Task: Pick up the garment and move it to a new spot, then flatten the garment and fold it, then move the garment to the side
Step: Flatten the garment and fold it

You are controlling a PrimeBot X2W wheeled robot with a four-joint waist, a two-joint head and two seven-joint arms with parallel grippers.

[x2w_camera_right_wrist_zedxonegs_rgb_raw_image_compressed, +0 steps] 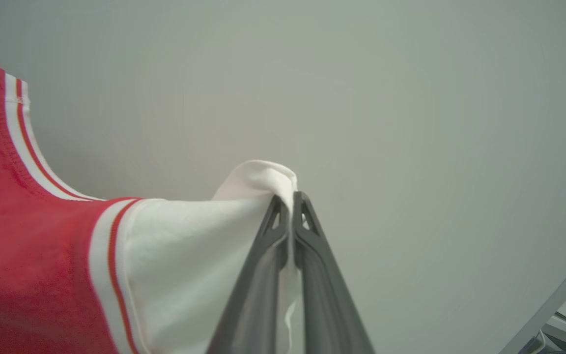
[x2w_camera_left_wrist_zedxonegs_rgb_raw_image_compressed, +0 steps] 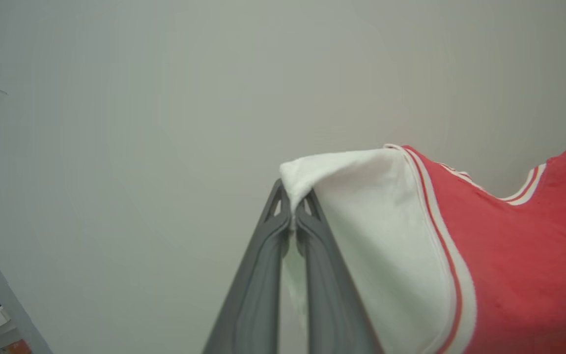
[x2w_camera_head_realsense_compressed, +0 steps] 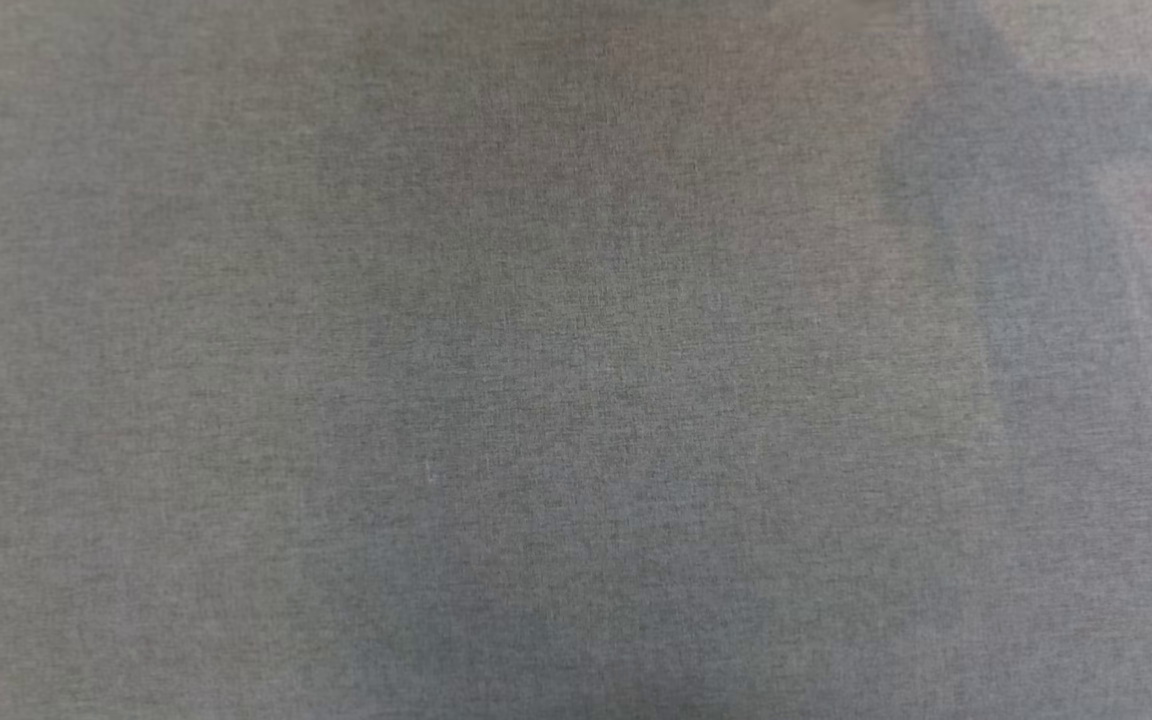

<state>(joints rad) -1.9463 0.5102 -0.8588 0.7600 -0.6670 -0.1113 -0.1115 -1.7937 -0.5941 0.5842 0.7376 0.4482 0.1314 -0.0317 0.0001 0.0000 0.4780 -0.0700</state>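
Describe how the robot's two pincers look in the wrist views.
The left pincer has two long, dark grey fingers that taper to narrow tips, each with a small triangular cut-out near the tip and grooves running lengthwise. The right pincer looks the same.

The red jersey garment (x2w_camera_left_wrist_zedxonegs_rgb_raw_image_compressed: 519,255) has a red body, white short sleeves and red-and-white striped trim at neck and sleeve seams. The left gripper (x2w_camera_left_wrist_zedxonegs_rgb_raw_image_compressed: 294,197) and right gripper (x2w_camera_right_wrist_zedxonegs_rgb_raw_image_compressed: 290,196) are dark grey. The woven cloth surface (x2w_camera_head_realsense_compressed: 576,400) is heathered mid-grey; the smooth backdrop (x2w_camera_left_wrist_zedxonegs_rgb_raw_image_compressed: 165,98) is pale grey.

Grey fabric surface (x2w_camera_head_realsense_compressed: 576,360), pale wall (x2w_camera_left_wrist_zedxonegs_rgb_raw_image_compressed: 165,98).
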